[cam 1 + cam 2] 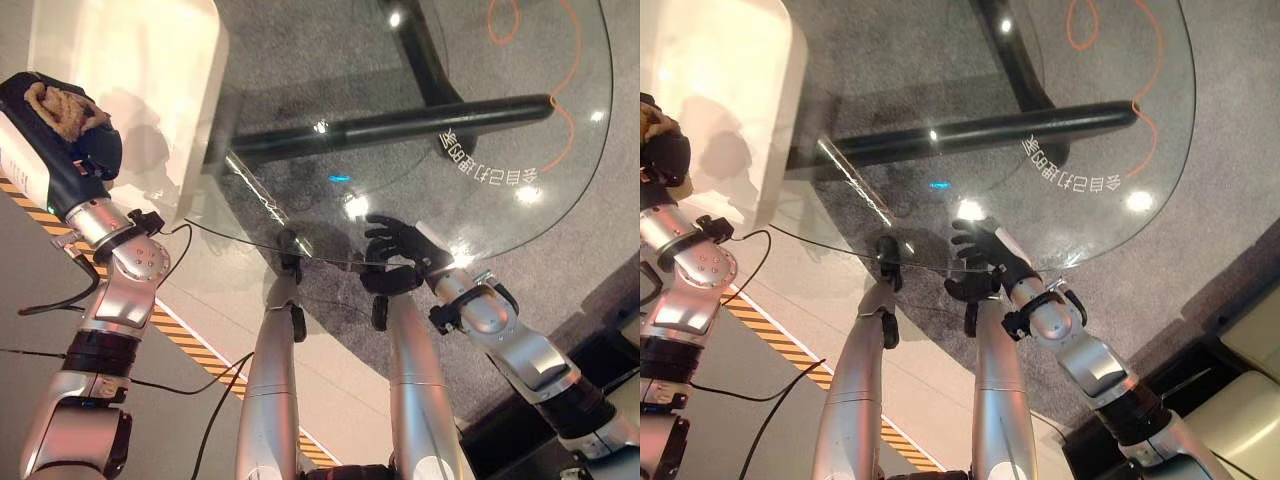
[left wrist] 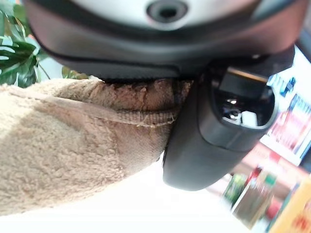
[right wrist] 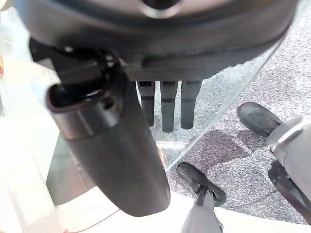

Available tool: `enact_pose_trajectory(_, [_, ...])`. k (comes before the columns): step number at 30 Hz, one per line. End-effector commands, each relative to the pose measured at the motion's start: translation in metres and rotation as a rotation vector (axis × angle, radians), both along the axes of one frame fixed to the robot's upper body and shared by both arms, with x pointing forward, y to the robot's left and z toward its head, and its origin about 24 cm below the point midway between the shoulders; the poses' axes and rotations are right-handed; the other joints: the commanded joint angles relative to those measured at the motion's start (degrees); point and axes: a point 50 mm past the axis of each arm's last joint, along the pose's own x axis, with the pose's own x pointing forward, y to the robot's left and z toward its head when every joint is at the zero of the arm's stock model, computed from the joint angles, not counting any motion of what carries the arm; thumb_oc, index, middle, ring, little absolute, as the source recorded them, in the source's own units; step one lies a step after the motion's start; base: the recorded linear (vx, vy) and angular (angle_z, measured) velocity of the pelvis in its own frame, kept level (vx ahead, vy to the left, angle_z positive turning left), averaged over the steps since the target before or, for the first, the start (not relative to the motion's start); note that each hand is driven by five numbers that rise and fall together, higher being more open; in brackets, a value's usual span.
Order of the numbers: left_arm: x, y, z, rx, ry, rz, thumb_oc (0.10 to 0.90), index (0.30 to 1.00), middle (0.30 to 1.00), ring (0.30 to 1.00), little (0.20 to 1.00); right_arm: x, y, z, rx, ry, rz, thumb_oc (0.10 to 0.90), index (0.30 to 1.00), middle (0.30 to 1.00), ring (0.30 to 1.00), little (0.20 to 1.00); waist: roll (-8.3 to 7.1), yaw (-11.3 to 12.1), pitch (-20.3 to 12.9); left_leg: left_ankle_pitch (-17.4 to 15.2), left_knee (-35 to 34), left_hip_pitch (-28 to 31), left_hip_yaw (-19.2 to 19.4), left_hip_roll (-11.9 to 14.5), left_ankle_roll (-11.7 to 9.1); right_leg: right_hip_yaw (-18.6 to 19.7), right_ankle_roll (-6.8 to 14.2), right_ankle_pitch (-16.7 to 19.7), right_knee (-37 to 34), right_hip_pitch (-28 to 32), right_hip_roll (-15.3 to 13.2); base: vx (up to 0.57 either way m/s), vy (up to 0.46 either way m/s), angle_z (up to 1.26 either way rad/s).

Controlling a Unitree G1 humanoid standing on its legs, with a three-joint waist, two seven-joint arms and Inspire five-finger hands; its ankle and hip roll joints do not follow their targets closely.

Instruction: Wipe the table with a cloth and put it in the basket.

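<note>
A tan terry cloth [image 1: 58, 105] is bunched in my left hand [image 1: 85, 150], which is shut on it at the far left, beside the white rounded basket [image 1: 130, 70]. In the left wrist view the cloth [image 2: 63, 155] is pressed under the palm, with the thumb [image 2: 214, 136] beside it. My right hand [image 1: 402, 252] is open at the near edge of the round glass table [image 1: 480, 200]. Its straight fingers [image 3: 167, 109] lie over the glass and hold nothing.
An orange line [image 1: 572, 110] and white lettering [image 1: 490, 165] mark the glass at the far right. A black table base [image 1: 400, 125] shows through it. Yellow-and-black tape [image 1: 200, 350] runs across the floor below the left arm.
</note>
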Motion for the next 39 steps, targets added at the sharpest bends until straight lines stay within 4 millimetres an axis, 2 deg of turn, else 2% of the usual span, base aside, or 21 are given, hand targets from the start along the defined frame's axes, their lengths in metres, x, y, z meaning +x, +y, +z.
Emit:
enact_pose_trajectory(1, [-0.015, 0.015, 0.058, 0.160, -0.219, 0.127, 0.100, 0.300, 0.300, 0.300, 0.200, -0.011, 0.016, -0.021, 0.000, 0.144, 0.113, 0.800, 0.900, 0.900, 0.900, 0.900, -1.78, 0.7, -1.5, -10.1, 7.5, -0.8, 6.6, -2.5, 2.0, 0.5, 1.8, 7.2, -11.0, -0.5, 3.9, 0.00, 0.000, 0.00])
enact_pose_trajectory(7, [-0.001, 0.013, 0.057, 0.115, -0.157, 0.101, 0.100, 0.300, 0.300, 0.300, 0.200, -0.006, 0.025, -0.018, -0.019, 0.181, 0.176, 0.800, 0.900, 0.900, 0.900, 0.900, -2.28, 0.8, -1.5, -9.7, 7.6, -2.1, 5.9, -2.8, 1.7, 0.2, 1.7, 7.4, -11.1, -1.2, 4.4, 0.00, 0.000, 0.00])
enact_pose_trajectory(11, [0.009, 0.013, 0.058, 0.093, -0.107, 0.094, 0.100, 0.300, 0.300, 0.300, 0.200, 0.001, 0.026, -0.011, -0.014, 0.169, 0.172, 0.800, 0.900, 0.900, 0.900, 0.900, -2.78, 0.7, -1.5, -8.7, 7.5, -3.6, 5.3, -3.1, 1.7, 0.3, 1.6, 8.3, -11.6, -2.3, 4.5, -0.01, -0.007, -0.01])
enact_pose_trajectory(18, [0.016, 0.017, 0.054, 0.036, -0.080, 0.097, 0.100, 0.300, 0.300, 0.300, 0.200, 0.007, 0.025, -0.011, -0.004, 0.162, 0.158, 0.800, 0.900, 0.900, 0.900, 0.900, -3.44, 0.5, -1.5, -9.2, 7.7, -4.0, 4.7, -3.1, 1.5, 0.2, 1.7, 8.4, -11.7, -2.4, 4.9, 0.00, 0.000, 0.00])
enact_pose_trajectory(22, [0.019, 0.019, 0.057, 0.001, -0.072, 0.101, 0.723, 0.834, 0.834, 0.834, 0.823, 0.009, 0.026, -0.008, 0.010, 0.152, 0.169, 0.800, 0.900, 0.900, 0.900, 0.900, -3.71, 0.3, -1.5, -9.1, 7.4, -3.7, 4.7, -3.2, 1.5, 0.3, 1.8, 8.5, -12.1, -2.1, 5.1, 0.00, 0.000, 0.00])
enact_pose_trajectory(23, [0.019, 0.020, 0.057, -0.007, -0.074, 0.102, 0.800, 0.900, 0.900, 0.900, 0.900, 0.009, 0.026, -0.007, 0.014, 0.150, 0.172, 0.800, 0.900, 0.900, 0.900, 0.900, -3.73, 0.2, -1.5, -9.1, 7.3, -3.6, 4.7, -3.2, 1.5, 0.3, 1.8, 8.5, -12.1, -2.0, 5.1, 0.00, 0.000, 0.00])
enact_pose_trajectory(29, [0.022, 0.019, 0.066, -0.001, -0.067, 0.088, 0.800, 0.900, 0.900, 0.900, 0.900, 0.009, 0.030, -0.005, 0.029, 0.139, 0.180, 0.800, 0.900, 0.900, 0.900, 0.900, -3.98, 0.1, -1.5, -8.5, 7.2, -3.6, 4.4, -3.6, 1.5, 0.2, 1.7, 9.1, -12.7, -1.8, 5.0, -0.01, -0.005, 0.00])
enact_pose_trajectory(35, [0.023, 0.020, 0.061, 0.004, -0.041, 0.085, 0.800, 0.900, 0.900, 0.900, 0.900, 0.007, 0.033, -0.008, 0.037, 0.140, 0.184, 0.800, 0.900, 0.900, 0.900, 0.900, -3.79, 0.2, -1.5, -9.2, 7.0, -1.9, 4.2, -3.8, 1.7, 0.3, 1.8, 8.9, -12.9, -0.5, 4.9, -0.01, -0.003, 0.00])
enact_pose_trajectory(36, [0.022, 0.020, 0.065, 0.001, -0.055, 0.083, 0.800, 0.900, 0.900, 0.900, 0.900, 0.008, 0.032, -0.003, 0.036, 0.122, 0.184, 0.800, 0.900, 0.900, 0.900, 0.900, -3.84, 0.0, -1.5, -7.5, 6.5, -3.3, 4.9, -3.9, 2.1, 0.2, 1.5, 10.4, -13.6, -1.8, 4.6, -0.05, -0.014, 0.01])
enact_pose_trajectory(38, [0.022, 0.022, 0.062, 0.001, -0.049, 0.081, 0.800, 0.900, 0.900, 0.900, 0.900, 0.008, 0.032, -0.004, 0.037, 0.118, 0.186, 0.800, 0.900, 0.900, 0.900, 0.900, -3.73, 0.0, -1.5, -7.6, 6.4, -2.7, 4.9, -4.0, 2.2, 0.2, 1.5, 10.4, -13.8, -1.3, 4.6, -0.01, -0.008, 0.02])
enact_pose_trajectory(39, [0.022, 0.023, 0.056, 0.003, -0.028, 0.080, 0.800, 0.900, 0.900, 0.900, 0.900, 0.005, 0.033, -0.009, 0.038, 0.134, 0.188, 0.800, 0.900, 0.900, 0.900, 0.900, -3.56, 0.3, -1.5, -9.4, 6.8, -0.6, 4.3, -3.9, 1.8, 0.4, 1.8, 8.6, -13.1, 0.7, 4.9, 0.00, 0.000, 0.00])
